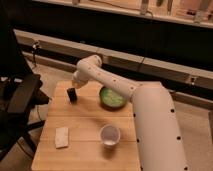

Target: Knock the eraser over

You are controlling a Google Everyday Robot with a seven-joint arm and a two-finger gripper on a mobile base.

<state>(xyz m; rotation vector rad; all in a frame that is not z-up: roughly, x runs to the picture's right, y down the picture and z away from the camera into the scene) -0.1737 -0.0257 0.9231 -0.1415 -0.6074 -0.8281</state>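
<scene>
The wooden tabletop [85,127] carries a dark eraser [72,96], upright near its far left corner. The gripper [76,85] hangs just above it; whether the jaws are apart, I cannot tell.

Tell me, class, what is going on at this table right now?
A white robot arm reaches across a small wooden table from the right. Its gripper is down at the table's far left part, right by a small dark eraser that stands upright, not yet knocked over. Whether the two touch cannot be told. A green bowl sits just right of them. A white cup and a pale flat pad lie nearer the front.
</scene>
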